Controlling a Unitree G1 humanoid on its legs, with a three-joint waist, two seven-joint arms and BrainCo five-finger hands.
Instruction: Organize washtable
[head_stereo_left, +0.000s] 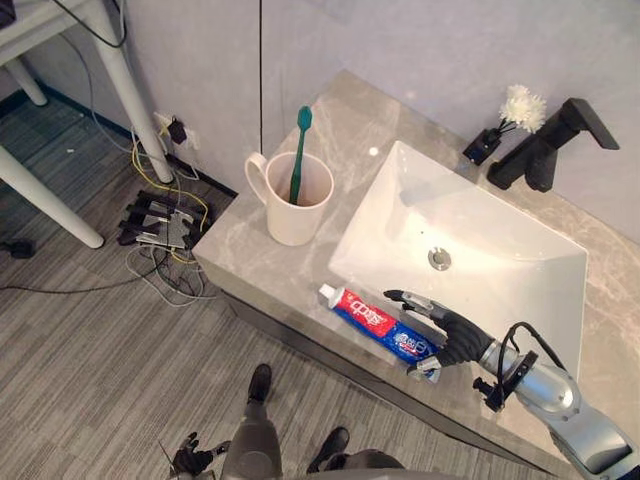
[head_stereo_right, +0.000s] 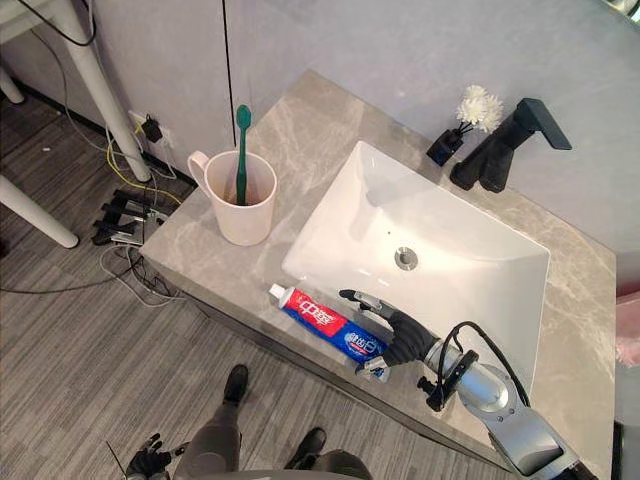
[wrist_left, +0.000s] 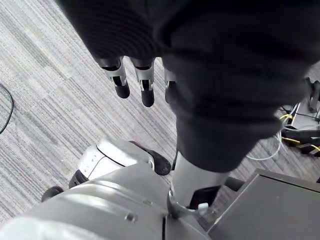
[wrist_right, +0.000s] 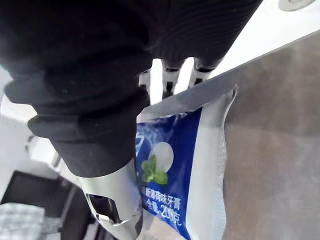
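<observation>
While one toothbrush (head_stereo_left: 298, 150) stands in one cup (head_stereo_left: 295, 218), right hand (head_stereo_left: 458, 338) fingers (head_stereo_left: 405, 298) straddle one toothpaste (head_stereo_left: 372, 320), unclosed.

My right hand (head_stereo_left: 452, 338) wears a dark ribbed cover over its back and wrist, and its fingers (head_stereo_left: 415, 300) are silver with dark tips. Behind it, my right arm (head_stereo_left: 548, 388) is a smooth silver-grey tube. My left hand (wrist_left: 146, 80) has the same dark cover and silver, dark-tipped fingers.

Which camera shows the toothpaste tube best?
Left eye view: most of the toothpaste tube, cap included, beside the sink. Right eye view shows the same; right wrist view, its tail end up close.
</observation>
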